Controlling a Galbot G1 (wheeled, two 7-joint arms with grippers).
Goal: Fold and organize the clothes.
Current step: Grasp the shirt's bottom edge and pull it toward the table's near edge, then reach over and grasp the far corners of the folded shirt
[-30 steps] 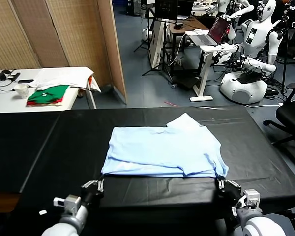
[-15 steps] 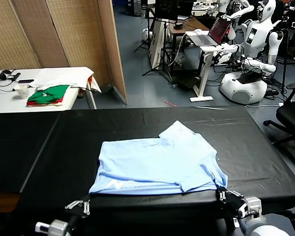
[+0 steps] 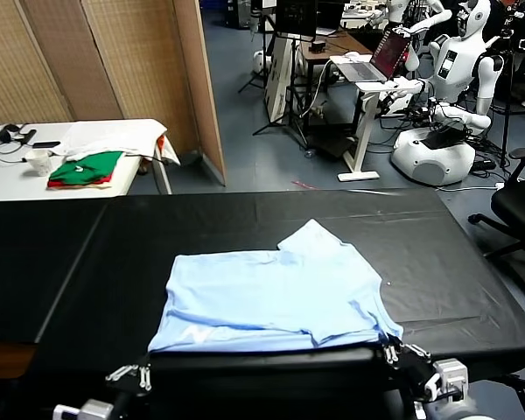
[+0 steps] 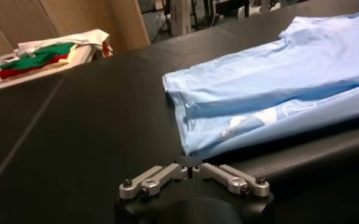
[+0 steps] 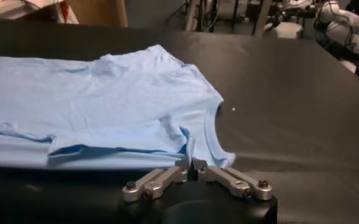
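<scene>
The pale blue T-shirt (image 3: 271, 297) lies folded on the black table (image 3: 114, 254), its near hem at the front edge. In the left wrist view the T-shirt (image 4: 277, 79) shows faint white lettering between its layers. My left gripper (image 3: 129, 375) is at the near left corner; its fingertips stand almost together on that corner's tip, as the left gripper (image 4: 190, 169) shows up close. My right gripper (image 3: 394, 354) is at the near right corner by the collar. Seen from its wrist, the right gripper (image 5: 191, 167) is opening at the T-shirt (image 5: 106, 97) edge.
A white side table (image 3: 9, 179) at the far left carries green-and-red folded garments (image 3: 86, 168), a white cloth heap (image 3: 114, 136) and a cup (image 3: 39, 161). Wooden screens stand behind it. Parked robots (image 3: 442, 131), a laptop desk and an office chair (image 3: 521, 206) are beyond the table's right side.
The T-shirt has slid toward the table's front edge and a little to the left. Both grippers have drawn back toward me with its near corners, the right one rising a little.
</scene>
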